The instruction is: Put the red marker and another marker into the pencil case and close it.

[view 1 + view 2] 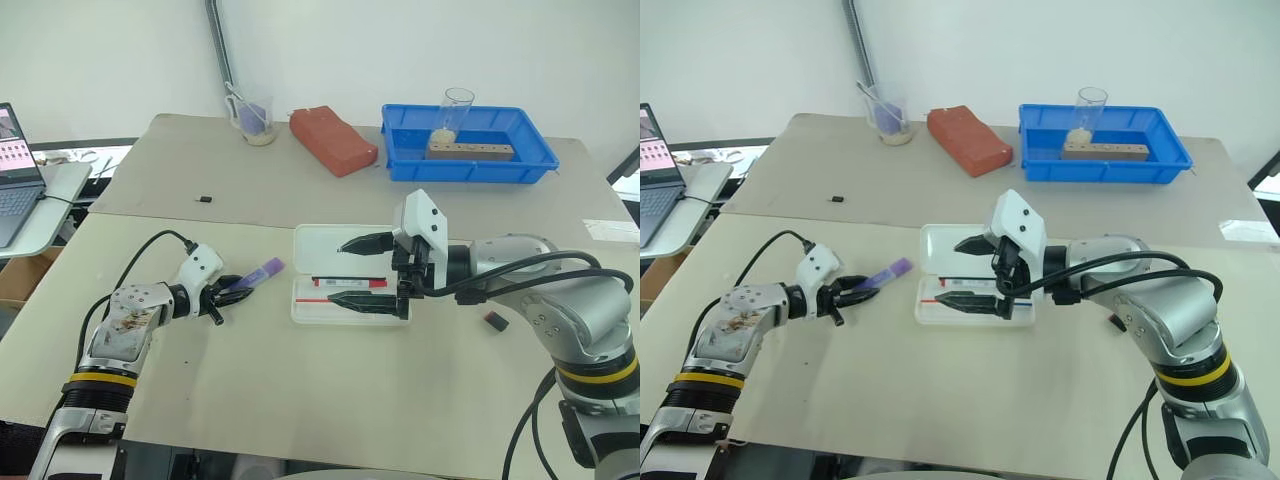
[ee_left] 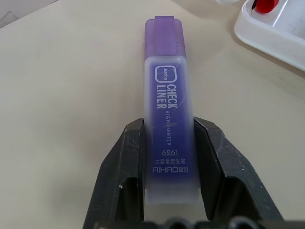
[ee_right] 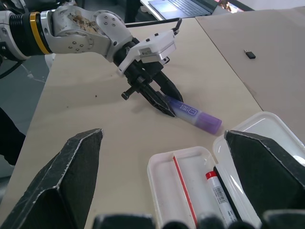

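One purple marker (image 2: pixel 167 109) is gripped by the left end effector (image 1: pixel 222 290) for transfer; the right end effector (image 1: pixel 368 270) is held wide over the open pencil case (image 1: pixel 320 240), where the red marker (image 3: pixel 220 194) lies.

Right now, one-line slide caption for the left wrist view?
Left gripper clamps the purple marker at its tail end on the table, cap pointing toward the open pencil case.

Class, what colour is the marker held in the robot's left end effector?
Purple marker, with a translucent lavender body; clearest in the left wrist view.
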Motion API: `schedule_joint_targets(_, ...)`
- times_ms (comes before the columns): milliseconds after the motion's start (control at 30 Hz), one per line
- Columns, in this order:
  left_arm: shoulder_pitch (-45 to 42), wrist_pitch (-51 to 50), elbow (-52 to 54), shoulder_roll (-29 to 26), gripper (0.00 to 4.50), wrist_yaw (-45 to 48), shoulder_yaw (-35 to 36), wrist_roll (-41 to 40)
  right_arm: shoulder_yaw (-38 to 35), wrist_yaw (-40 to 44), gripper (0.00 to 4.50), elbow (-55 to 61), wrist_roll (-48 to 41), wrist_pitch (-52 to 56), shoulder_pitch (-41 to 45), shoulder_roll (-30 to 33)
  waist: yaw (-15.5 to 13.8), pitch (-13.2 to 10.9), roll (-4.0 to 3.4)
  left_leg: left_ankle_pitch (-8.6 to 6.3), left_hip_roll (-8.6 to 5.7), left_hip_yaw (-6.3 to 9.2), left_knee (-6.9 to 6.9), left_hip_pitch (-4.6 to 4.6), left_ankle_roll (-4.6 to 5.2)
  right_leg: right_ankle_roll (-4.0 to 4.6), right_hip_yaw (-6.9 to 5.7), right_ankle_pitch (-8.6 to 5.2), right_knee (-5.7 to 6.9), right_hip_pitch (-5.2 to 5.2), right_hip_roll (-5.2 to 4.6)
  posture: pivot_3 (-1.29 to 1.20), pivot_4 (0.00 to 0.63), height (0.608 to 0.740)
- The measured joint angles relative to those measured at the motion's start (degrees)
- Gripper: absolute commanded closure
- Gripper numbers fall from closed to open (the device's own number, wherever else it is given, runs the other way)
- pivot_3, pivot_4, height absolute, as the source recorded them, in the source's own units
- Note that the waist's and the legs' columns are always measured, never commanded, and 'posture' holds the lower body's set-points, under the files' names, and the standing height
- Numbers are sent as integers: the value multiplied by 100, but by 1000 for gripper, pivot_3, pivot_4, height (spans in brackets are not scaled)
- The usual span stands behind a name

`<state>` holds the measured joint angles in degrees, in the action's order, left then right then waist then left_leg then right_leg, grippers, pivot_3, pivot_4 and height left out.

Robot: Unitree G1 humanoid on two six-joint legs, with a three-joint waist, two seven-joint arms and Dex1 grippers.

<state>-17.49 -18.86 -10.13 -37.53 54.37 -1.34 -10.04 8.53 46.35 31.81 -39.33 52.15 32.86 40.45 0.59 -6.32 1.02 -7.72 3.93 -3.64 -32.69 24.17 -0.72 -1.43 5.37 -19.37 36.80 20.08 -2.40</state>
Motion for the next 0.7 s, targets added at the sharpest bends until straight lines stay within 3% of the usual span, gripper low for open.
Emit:
schedule_joint_targets(133, -77, -213, 181, -108, 3557, -75, 186, -144, -72, -10, 0, 19, 7, -3, -131, 158, 2, -3, 5, 0, 1, 2, 0, 5, 0, -1, -4, 0, 0, 2, 1, 0, 150, 740)
schedule_joint_targets(333, -742, -1062, 2031, -340, 3557, 45, 664, -1110, -390, 17, 0, 51, 246, -202, -1105, 684, -43, 5, -1, 0, -8, -4, -4, 2, 0, -10, 3, 1, -14, -18, -6, 0, 150, 740)
schedule_joint_targets(500, -908, -1407, 2832, -276, 3557, 394, -428, -1226, -544, 95, 0, 47, 648, -559, -1738, 1048, 2, 2, -9, 1, -9, 10, -5, -6, 0, -13, 6, -1, -11, -44, 14, 0, 150, 740)
schedule_joint_targets(600, -994, -1163, 2762, -269, 3557, 569, -1334, -700, -770, 69, 0, 62, 654, -572, -1855, 1060, 48, -5, -1, 1, -10, 19, -5, -12, 0, -11, 18, -2, -13, -46, 25, 0, 150, 740)
schedule_joint_targets(700, -994, -853, 2490, -263, 3557, 664, -1776, -314, -932, -2, 0, 151, 644, -566, -1892, 1060, 50, -8, 0, 0, -8, 23, -4, -9, 1, -8, 18, -3, -14, -44, 30, 0, 150, 740)
